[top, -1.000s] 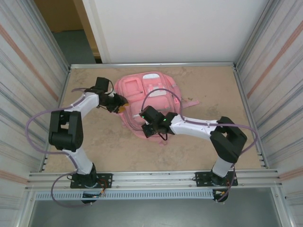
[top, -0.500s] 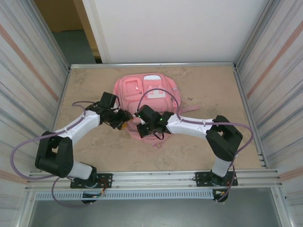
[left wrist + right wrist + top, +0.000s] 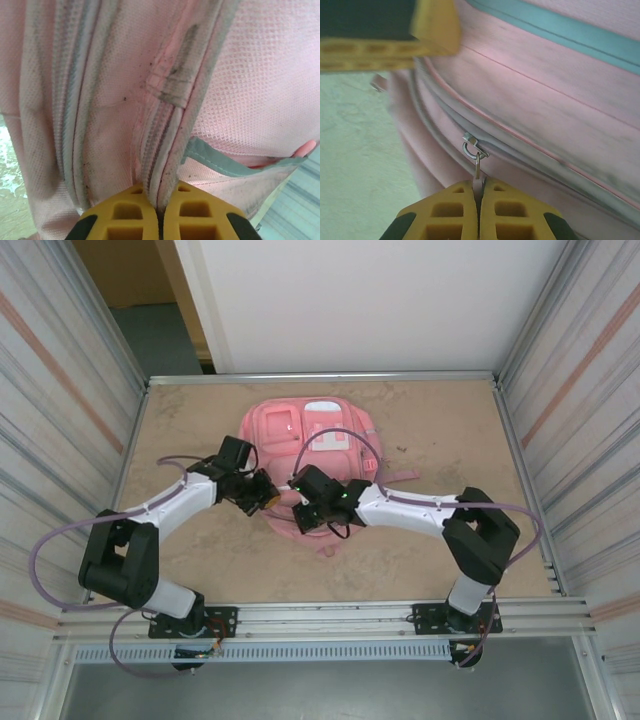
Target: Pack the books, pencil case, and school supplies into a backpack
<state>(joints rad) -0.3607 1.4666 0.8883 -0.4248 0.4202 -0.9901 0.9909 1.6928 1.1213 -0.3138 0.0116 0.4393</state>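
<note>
The left end effector [image 3: 160, 202] has just snapped shut. A second ago its fingers stood partly apart beside the backpack [image 3: 318, 430]; now the yellow pads meet on a ridge of the pink fabric, with the zip seam [image 3: 167, 130] running straight ahead from the fingertips and up the bag. In that same second the left arm stretched out low across the desk [image 3: 430, 420], and the backpack, which lay skewed, has been drawn round to sit squarer.

The right end effector [image 3: 480, 192] has not altered: it is fully closed, pinching the thin metal zip pull [image 3: 477, 170]. The slider [image 3: 470, 145] hangs just ahead of its fingertips on the grey zip track. The other end effector sits up and to the left of it, close by.

So both arms now have hold of the bag at one stretch of its edge, the bulk of it lying beyond them. My reading is that the left grip is there to brace the fabric so that the right can run the slider along the track. Whether the zip is being opened or closed I cannot tell. A pull now should move the slider and not drag the whole bag.
</note>
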